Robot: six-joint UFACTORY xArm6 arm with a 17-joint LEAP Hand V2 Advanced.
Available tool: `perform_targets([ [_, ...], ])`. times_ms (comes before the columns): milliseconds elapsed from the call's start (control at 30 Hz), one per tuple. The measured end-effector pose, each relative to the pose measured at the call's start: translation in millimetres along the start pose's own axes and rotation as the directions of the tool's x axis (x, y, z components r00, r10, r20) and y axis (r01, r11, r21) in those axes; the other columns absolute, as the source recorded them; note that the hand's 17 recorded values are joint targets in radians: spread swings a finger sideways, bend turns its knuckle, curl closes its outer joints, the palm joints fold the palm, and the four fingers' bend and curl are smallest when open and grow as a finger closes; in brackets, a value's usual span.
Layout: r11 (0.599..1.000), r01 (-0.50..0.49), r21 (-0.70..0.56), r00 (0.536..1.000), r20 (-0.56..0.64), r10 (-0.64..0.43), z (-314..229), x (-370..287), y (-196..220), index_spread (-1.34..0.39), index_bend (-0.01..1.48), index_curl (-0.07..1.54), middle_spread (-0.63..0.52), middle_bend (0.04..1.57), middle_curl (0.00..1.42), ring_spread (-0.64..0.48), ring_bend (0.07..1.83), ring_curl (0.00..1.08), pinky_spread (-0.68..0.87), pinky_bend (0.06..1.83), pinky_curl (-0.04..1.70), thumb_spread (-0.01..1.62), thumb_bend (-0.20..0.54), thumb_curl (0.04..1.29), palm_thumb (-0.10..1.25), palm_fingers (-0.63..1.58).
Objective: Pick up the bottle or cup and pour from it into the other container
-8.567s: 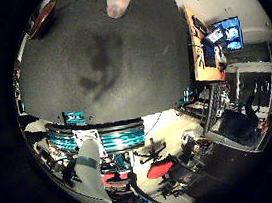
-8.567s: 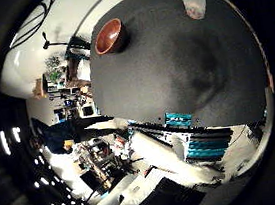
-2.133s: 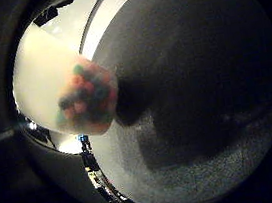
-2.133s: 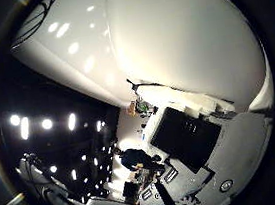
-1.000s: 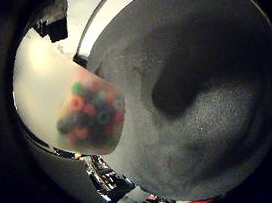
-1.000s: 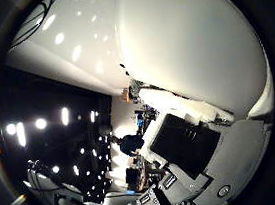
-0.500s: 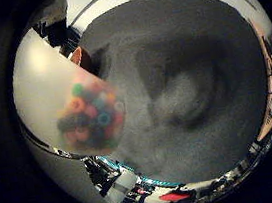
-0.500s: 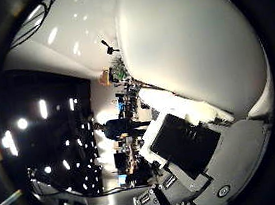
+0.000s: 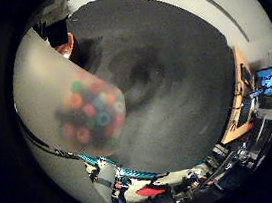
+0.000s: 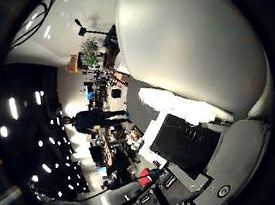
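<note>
My cup [image 9: 71, 105] blurs close to the palm, hiding most of the bowl [image 9: 66, 46] behind it; beads [image 9: 91, 115] indistinct.

You get dim light with heavy black vignetting and curved edges; the cup [image 9: 71, 110] close to the palm is blurred; soft shadows lie on the dark table [image 9: 176, 101]; ceiling lamps [image 10: 14, 107] glare and smear.

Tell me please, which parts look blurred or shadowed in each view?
Little finger side view: the translucent white cup of coloured beads is close and blurred; a dark shadow lies on the grey table. Thumb side view: the cup's wall fills much, with soft glare.
</note>
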State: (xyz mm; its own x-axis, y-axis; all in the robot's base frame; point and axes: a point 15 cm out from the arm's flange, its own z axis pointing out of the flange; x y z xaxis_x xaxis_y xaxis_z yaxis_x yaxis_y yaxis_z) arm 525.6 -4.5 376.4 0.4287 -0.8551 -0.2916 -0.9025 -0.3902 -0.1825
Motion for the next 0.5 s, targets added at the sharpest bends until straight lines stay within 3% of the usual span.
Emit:
perform_targets([
  [500,1.0,-0.016,-0.024,1.0,0.004,0.016,59,-39,-46,-0.65,0.22,1.2,-0.33,0.87,1.02,-0.27,1.23,0.72,-0.41,1.06,0.84,0.82,-0.029,0.58,0.82,1.03],
])
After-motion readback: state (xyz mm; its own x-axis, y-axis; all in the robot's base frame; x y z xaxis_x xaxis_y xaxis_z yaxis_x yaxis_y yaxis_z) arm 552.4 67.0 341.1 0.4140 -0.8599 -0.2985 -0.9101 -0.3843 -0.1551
